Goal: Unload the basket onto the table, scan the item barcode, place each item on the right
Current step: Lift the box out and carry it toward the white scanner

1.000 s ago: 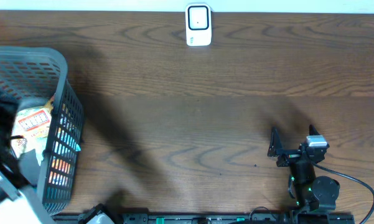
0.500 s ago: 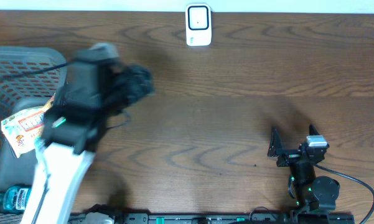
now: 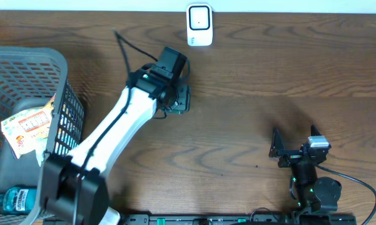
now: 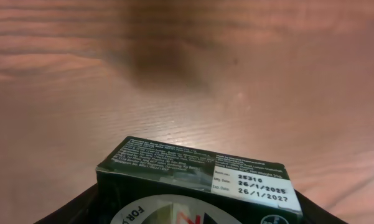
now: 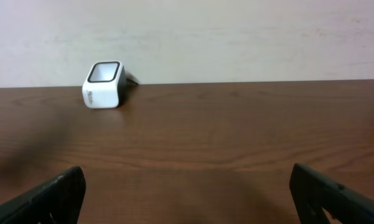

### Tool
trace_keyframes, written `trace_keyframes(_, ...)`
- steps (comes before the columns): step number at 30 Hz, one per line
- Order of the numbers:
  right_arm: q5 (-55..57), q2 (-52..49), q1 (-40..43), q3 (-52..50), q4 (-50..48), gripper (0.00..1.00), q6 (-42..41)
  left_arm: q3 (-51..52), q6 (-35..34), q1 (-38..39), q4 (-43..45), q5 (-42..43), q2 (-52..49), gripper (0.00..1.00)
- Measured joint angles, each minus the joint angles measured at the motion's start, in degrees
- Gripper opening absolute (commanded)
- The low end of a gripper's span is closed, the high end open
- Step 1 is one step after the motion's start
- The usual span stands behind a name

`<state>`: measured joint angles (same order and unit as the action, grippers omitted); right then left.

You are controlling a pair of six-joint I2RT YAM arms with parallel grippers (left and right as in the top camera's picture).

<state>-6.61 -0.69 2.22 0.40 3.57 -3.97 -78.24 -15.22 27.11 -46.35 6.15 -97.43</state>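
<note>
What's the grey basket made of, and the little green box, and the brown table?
Grey mesh basket: probably plastic, with a matte, moulded lattice wall.
Dark green printed box: looks like thin cardboard, slightly glossy, with crisp folded edges and a white date label.
Brown table: wood or wood-look laminate; grain lines show and the finish is smooth.
</note>
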Motion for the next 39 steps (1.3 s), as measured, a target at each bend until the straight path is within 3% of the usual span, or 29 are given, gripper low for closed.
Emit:
trace_keyframes(7,0.0,0.0,0.0,0.0,0.0,0.99,0.0,0.0,16.4,0.4,0.5,6.0,-4.1,0.67)
trace_keyframes(17,0.0,0.0,0.0,0.0,0.0,0.99,0.0,0.0,30.3,0.7,0.8,7.5,-4.6,0.67)
trace_keyframes(18,0.0,0.0,0.0,0.0,0.0,0.99,0.0,0.0,31.9,0.7,0.8,7.5,-4.6,0.69)
trace_keyframes(21,0.0,0.0,0.0,0.0,0.0,0.99,0.0,0.0,36.6,0.7,1.0,7.5,-4.6,0.88)
trace_keyframes(27,0.0,0.0,0.0,0.0,0.0,0.99,0.0,0.0,45.0,0.7,2.4,7.5,-4.7,0.92)
trace_keyframes(31,0.0,0.0,0.0,0.0,0.0,0.99,0.0,0.0,48.4,0.7,3.9,7.4,-4.7,1.00)
trace_keyframes(35,0.0,0.0,0.0,0.0,0.0,0.99,0.0,0.0,49.7,0.7,6.6,7.2,-4.7,0.98)
trace_keyframes(39,0.0,0.0,0.0,0.0,0.0,0.99,0.0,0.0,44.7,0.7,11.3,7.1,-4.7,0.98)
